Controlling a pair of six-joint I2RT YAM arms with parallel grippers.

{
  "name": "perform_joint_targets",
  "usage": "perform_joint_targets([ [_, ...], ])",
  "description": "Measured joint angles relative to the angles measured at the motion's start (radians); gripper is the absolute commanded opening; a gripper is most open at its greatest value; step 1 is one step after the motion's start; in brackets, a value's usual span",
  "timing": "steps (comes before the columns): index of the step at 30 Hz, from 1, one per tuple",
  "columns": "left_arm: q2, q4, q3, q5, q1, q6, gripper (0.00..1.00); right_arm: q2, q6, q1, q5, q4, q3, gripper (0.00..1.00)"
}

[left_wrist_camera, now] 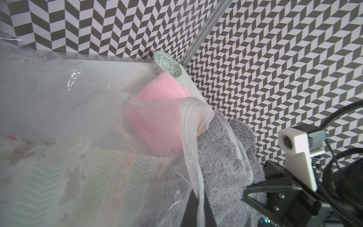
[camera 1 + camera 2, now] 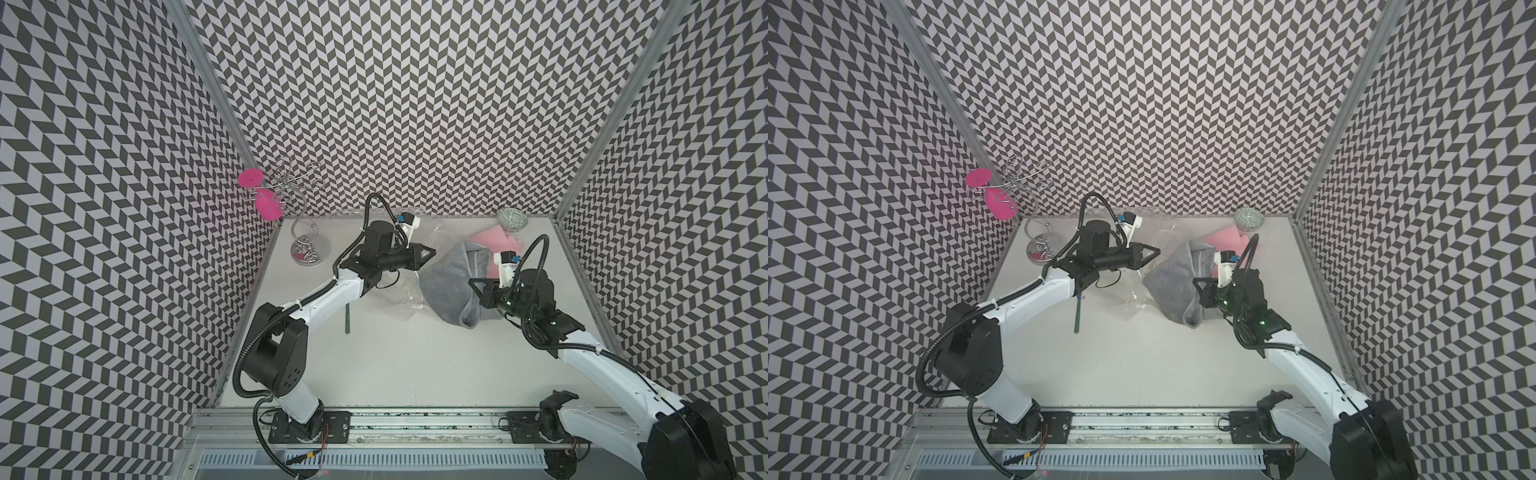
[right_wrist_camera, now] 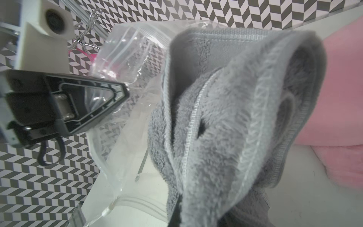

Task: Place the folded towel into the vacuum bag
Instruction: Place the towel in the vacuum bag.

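The grey folded towel [image 2: 446, 282] [image 2: 1171, 286] hangs bunched from my right gripper [image 2: 472, 283] [image 3: 182, 206], which is shut on its fold [image 3: 225, 118]. The transparent vacuum bag [image 2: 409, 297] [image 1: 78, 118] lies crinkled to the towel's left, its white valve cap [image 1: 66, 149] showing through the plastic. My left gripper [image 2: 432, 252] [image 1: 198, 198] is shut on the bag's rim strip and holds the mouth up against the towel [image 1: 225, 157]. Part of the grey pile shows through the plastic beside the rim. In the right wrist view the left gripper [image 3: 125, 92] pinches the bag [image 3: 127, 59].
A pink cloth [image 2: 492, 243] [image 1: 163, 94] lies behind the towel, with a patterned bowl [image 2: 512, 220] in the back right corner. At the back left stands a wire stand [image 2: 305, 249] bearing pink discs. A green stick [image 2: 347, 320] lies beside the left arm.
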Motion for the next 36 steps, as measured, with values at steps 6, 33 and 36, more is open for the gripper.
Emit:
perform_joint_targets([
  [6, -0.003, 0.001, 0.001, 0.002, -0.032, 0.006, 0.00, 0.078, -0.060, 0.124, -0.051, 0.014, 0.051, 0.00],
  [33, -0.133, 0.022, -0.132, 0.047, -0.096, 0.156, 0.00, 0.495, 0.354, -0.024, -0.222, 0.523, 0.201, 0.67],
  [36, -0.097, 0.027, -0.119, 0.039, -0.097, 0.155, 0.00, 0.474, 0.341, -0.019, -0.182, 0.456, 0.193, 0.77],
])
